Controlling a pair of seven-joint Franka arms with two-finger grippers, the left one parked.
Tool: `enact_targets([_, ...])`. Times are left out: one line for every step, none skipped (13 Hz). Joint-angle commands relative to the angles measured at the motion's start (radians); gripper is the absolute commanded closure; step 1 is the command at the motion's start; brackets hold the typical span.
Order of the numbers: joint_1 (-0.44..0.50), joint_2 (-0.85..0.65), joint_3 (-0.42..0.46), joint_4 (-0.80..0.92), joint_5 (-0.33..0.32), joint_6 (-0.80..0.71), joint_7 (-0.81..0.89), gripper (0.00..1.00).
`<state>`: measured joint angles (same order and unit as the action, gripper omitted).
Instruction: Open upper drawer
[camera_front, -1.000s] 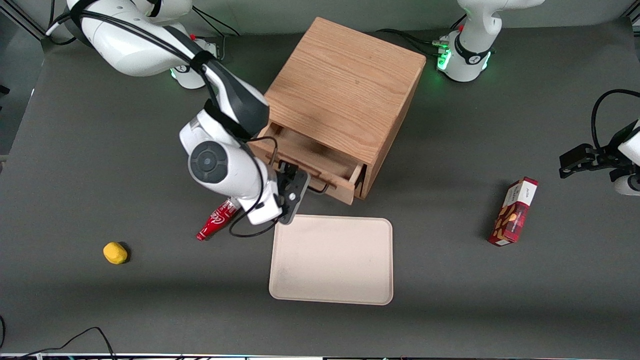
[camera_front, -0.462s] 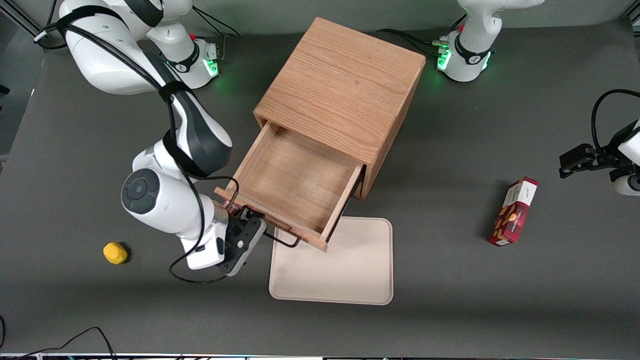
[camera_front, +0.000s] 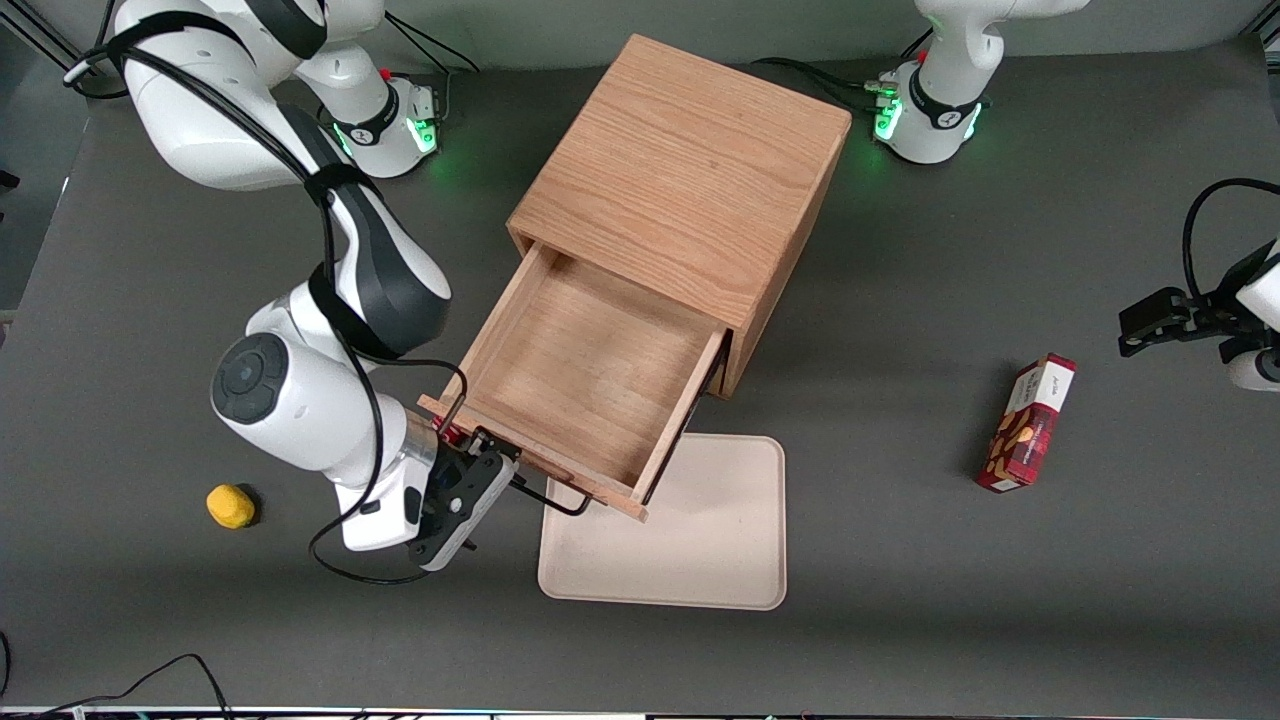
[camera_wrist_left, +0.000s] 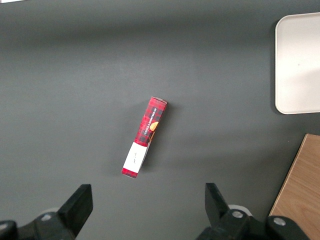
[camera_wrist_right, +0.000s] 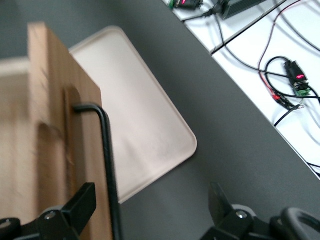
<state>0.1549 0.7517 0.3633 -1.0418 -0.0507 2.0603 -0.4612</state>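
The wooden cabinet (camera_front: 680, 180) stands mid-table. Its upper drawer (camera_front: 590, 370) is pulled far out, and its bare wooden inside shows. The thin black handle (camera_front: 545, 495) sits on the drawer's front, over the tray's edge. My right gripper (camera_front: 490, 478) is at the drawer's front, at the handle's end nearer the working arm. In the right wrist view the gripper (camera_wrist_right: 150, 207) is open. The handle bar (camera_wrist_right: 107, 165) runs between the fingers, close to one finger (camera_wrist_right: 80, 205) and touching neither. The drawer front (camera_wrist_right: 55, 130) is beside it. The lower drawer is hidden under the upper one.
A beige tray (camera_front: 720, 540) lies in front of the cabinet, partly under the open drawer; it also shows in the right wrist view (camera_wrist_right: 145, 115). A red bottle (camera_front: 447, 432) peeks out by the gripper. A yellow object (camera_front: 230, 505) lies toward the working arm's end. A red box (camera_front: 1028, 422) lies toward the parked arm's end.
The upper drawer has slid from slightly open to far out. My gripper has moved with the handle toward the front camera, most of it in the first half second.
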Motion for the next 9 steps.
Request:
enact_targets([0.000,-0.115,0.002,-0.003,0.048,-0.103,0.187,0.00])
enact_targets([-0.017,-0.173,-0.001,-0.020,0.043,-0.141,0.234,0.00])
enact_targets([-0.023,-0.242,-0.012,-0.076,0.025,-0.175,0.251,0.00])
enact_targets([-0.043,-0.321,-0.023,-0.169,0.002,-0.172,0.275,0.00])
enact_targets([-0.095,-0.375,-0.023,-0.254,-0.014,-0.151,0.318,0.00])
enact_targets([-0.135,-0.423,-0.023,-0.329,-0.017,-0.134,0.337,0.00])
enact_targets([-0.179,-0.471,-0.024,-0.403,-0.017,-0.112,0.338,0.00])
enact_targets([-0.217,-0.523,-0.027,-0.484,-0.017,-0.079,0.340,0.00])
enact_targets([-0.230,-0.581,-0.065,-0.574,-0.017,-0.031,0.342,0.00])
